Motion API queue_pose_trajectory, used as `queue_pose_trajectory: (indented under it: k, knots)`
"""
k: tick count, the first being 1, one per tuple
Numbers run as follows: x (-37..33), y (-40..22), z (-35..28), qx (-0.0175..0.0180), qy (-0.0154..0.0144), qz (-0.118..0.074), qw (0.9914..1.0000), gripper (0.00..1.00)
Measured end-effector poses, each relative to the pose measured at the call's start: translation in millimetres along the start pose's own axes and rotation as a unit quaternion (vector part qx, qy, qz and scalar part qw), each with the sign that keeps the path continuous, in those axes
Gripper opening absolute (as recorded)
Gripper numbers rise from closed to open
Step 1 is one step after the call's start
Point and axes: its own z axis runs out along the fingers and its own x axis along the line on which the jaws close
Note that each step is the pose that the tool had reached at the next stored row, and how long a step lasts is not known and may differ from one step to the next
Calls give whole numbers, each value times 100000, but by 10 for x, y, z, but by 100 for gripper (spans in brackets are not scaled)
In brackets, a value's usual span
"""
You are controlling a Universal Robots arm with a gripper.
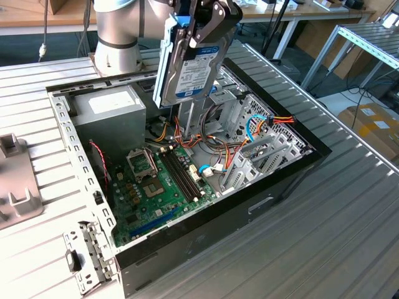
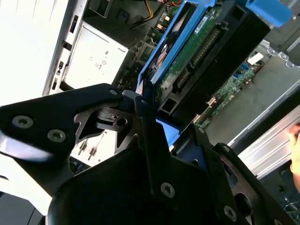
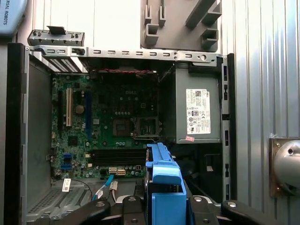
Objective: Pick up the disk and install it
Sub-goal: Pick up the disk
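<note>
My gripper is shut on the disk, a dark hard drive framed by bright blue rails. It hangs on edge, tilted, in the air above the back half of the open computer case. In the second wrist view the disk shows its green circuit side and a blue tab, clamped between the black fingers. In the first wrist view the disk's blue rail stands end-on over the motherboard, with the gripper around it.
Inside the case sit a grey power-supply box, the green motherboard and a metal drive cage with coloured cables. The arm's base stands behind the case. A grey fixture plate lies at the exterior view's left.
</note>
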Motion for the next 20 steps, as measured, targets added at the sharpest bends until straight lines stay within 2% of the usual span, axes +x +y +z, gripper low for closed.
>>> queue_pose_trajectory:
  k: [20]
  knots:
    - [221, -30, -26, 1, -374, -21, 99999, 37]
